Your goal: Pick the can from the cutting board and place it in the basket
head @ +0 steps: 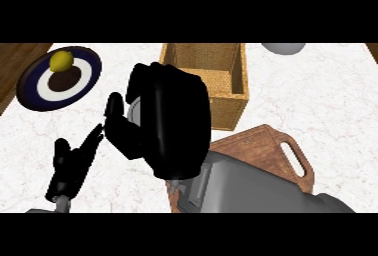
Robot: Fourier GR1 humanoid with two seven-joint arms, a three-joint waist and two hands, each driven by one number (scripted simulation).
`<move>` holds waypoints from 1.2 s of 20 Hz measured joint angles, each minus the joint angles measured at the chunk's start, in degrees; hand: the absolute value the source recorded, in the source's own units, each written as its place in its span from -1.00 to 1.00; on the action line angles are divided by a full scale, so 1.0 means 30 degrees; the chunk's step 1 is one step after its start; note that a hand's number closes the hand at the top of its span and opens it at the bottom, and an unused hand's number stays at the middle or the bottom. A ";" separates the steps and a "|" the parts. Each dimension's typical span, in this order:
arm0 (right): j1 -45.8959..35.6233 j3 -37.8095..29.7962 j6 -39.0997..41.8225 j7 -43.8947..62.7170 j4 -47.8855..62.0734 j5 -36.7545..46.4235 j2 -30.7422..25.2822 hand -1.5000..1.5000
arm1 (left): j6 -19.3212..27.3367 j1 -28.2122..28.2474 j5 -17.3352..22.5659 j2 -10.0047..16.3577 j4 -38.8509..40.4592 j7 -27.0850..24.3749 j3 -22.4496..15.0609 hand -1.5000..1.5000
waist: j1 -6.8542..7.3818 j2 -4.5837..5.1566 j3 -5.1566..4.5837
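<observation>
The right hand [173, 130] is seen mid-frame, large and black, and the view is entered from the lower right by its grey forearm [251, 185]. The fingers [122, 132] are curled inward, and a pale grey curved piece of the can [136, 110] is seen clamped between them and the palm; most of the can is hidden by the hand. The can is thus off the cutting board [258, 145] and not in the basket [229, 95]: it is held just left of the basket's left wall, over the white marbled surface [325, 90], and part of that wall is covered by the hand in the view. The woven basket is placed at top centre, open side up, with nothing visible inside. The brown wooden cutting board is laid just below and right of the basket, its slotted handle turned right, and its left part is hidden by the forearm. The left hand [68, 170] is shown at the lower left with fingers straight and pointed up, nothing held, at rest. A dark blue and white plate [88, 70] is set at the upper left, well apart from the basket, with a yellow lemon [61, 60] on its far side. A pale bowl [284, 48] is cut off by the top edge, right of the basket.
</observation>
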 measured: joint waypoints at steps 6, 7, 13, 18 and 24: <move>-0.3171 -0.2027 -0.0141 0.0966 0.1569 0.0392 -0.0016 1.00 | 0.0010 0.0201 -0.0054 -0.0056 0.0014 -0.0168 0.0100 0.00 | -0.0236 0.0004 0.0004; -0.3637 -0.2406 -0.0183 0.1043 0.1966 0.0393 -0.0015 1.00 | 0.0122 0.0235 -0.0141 -0.0109 -0.0091 -0.0134 0.0060 0.00 | -0.0225 0.0021 0.0007; -0.6329 -0.4334 -0.0124 0.1287 0.4705 -0.0013 0.0009 1.00 | -0.0066 0.0584 -0.0147 0.0085 -0.0332 -0.0344 0.0243 0.00 | -0.0313 0.0123 0.0008; -0.7537 -0.4930 -0.0245 0.1107 0.6951 -0.0382 0.0025 1.00 | -0.0091 0.0813 -0.0149 0.0080 -0.0525 -0.0360 0.0370 0.00 | -0.0512 0.0191 0.0034; -0.8223 -0.5752 -0.1192 0.0054 0.9743 -0.1323 0.0056 1.00 | -0.0205 0.0862 -0.0116 -0.0011 -0.0562 -0.0437 0.0526 0.00 | -0.0608 0.0320 0.0067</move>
